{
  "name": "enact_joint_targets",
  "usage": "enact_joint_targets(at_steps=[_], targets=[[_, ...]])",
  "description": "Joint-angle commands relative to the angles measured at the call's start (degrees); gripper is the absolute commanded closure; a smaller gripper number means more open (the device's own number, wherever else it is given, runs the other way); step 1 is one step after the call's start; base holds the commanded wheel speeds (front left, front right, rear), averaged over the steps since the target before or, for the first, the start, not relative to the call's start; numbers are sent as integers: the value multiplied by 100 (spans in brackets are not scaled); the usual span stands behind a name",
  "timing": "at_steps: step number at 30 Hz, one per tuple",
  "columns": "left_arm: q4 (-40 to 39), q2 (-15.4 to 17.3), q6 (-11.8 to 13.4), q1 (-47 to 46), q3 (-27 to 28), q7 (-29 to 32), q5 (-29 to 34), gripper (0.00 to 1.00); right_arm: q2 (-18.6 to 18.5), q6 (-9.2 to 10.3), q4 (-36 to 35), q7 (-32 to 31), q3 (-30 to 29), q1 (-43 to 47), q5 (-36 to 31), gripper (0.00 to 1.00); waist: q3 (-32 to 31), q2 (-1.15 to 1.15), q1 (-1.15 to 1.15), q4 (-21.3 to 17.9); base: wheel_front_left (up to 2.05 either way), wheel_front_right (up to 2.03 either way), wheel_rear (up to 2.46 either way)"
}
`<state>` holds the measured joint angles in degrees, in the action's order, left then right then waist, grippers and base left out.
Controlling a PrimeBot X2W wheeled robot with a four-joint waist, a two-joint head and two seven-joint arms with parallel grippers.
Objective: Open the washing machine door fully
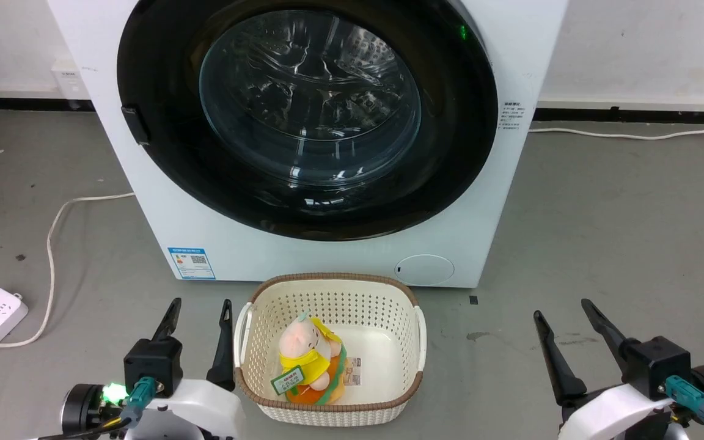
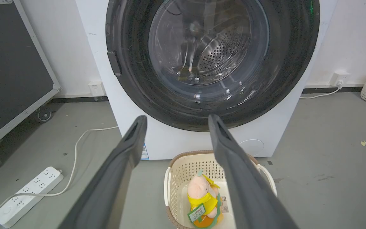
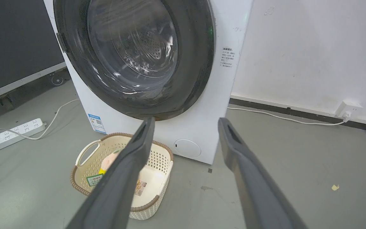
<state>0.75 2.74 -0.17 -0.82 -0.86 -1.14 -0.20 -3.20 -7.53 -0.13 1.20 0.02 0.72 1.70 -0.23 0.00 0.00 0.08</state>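
Washing machine door (image 1: 307, 116) closed, left jaws and right jaws apart, empty, touching nothing

The large round glossy black washing machine door (image 1: 156, 146) with its bulging clear glass window sits shut, flush against the white machine front

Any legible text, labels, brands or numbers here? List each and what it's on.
No text is legible; labels present:
Blue-bordered sticker with QR code, lower left of the white washing machine front: too small.
Small dark-print sticker near the machine's right edge: blurred.
Green tag on the pink plush toy in the cream perforated basket: unreadable.
Printed label on the basket floor: unreadable.
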Motion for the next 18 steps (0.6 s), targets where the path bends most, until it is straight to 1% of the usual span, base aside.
enact_joint_targets(at_steps=[1, 10, 18], targets=[[31, 2, 2, 24, -5, -65, -40, 0, 4, 1, 9, 65, -2, 17, 74, 0, 3, 0, 0, 4, 0, 0, 0], [46, 3, -4, -12, -73, -197, -70, 0, -83, 1, 14, 196, 5, -195, 262, 0, 122, 0, 0, 56, 0, 0, 0], [34, 4, -6, -117, -119, -292, -96, 0, -238, 1, 70, 239, -6, -596, 667, 0, 311, 0, 0, 115, 0, 0, 0]])
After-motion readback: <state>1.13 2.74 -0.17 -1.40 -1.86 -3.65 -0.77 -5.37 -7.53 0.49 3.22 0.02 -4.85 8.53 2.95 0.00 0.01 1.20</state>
